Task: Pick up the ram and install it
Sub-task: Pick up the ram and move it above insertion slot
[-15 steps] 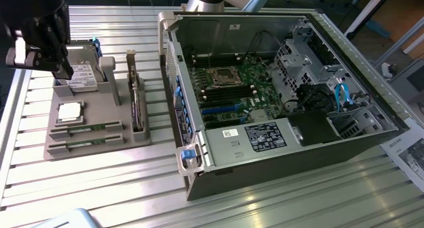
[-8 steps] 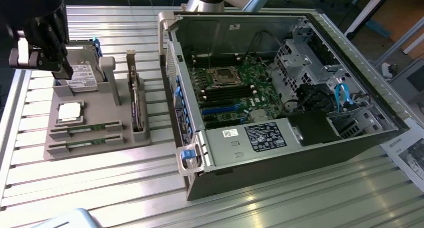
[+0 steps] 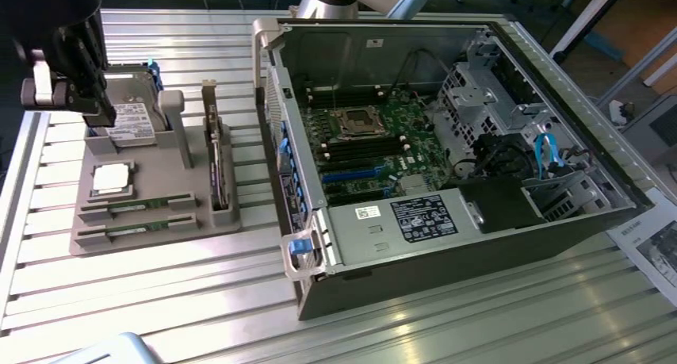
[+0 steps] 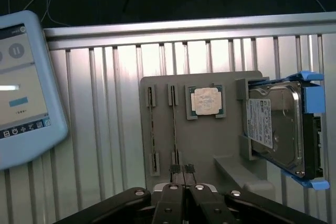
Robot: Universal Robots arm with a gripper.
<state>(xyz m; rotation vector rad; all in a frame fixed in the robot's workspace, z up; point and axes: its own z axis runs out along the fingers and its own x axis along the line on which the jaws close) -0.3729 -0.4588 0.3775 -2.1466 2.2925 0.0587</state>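
Hovering pinched shut, black gripper (image 4: 182,169) holds nothing; both thin green ram sticks (image 3: 138,206) sit unpicked at grey tray's (image 3: 158,183) 6 o'clock edge.

The rams (image 3: 138,206) are left open from above; only a narrow ridge of holder (image 3: 157,183) is seen between them; the exterior view's right side is blocked by the card (image 3: 217,170), stood on edge just beside; a bare table (image 3: 256,229) strip is left between holder and case (image 3: 445,261); the case is open on top; one end is crowded by cables (image 3: 545,154).
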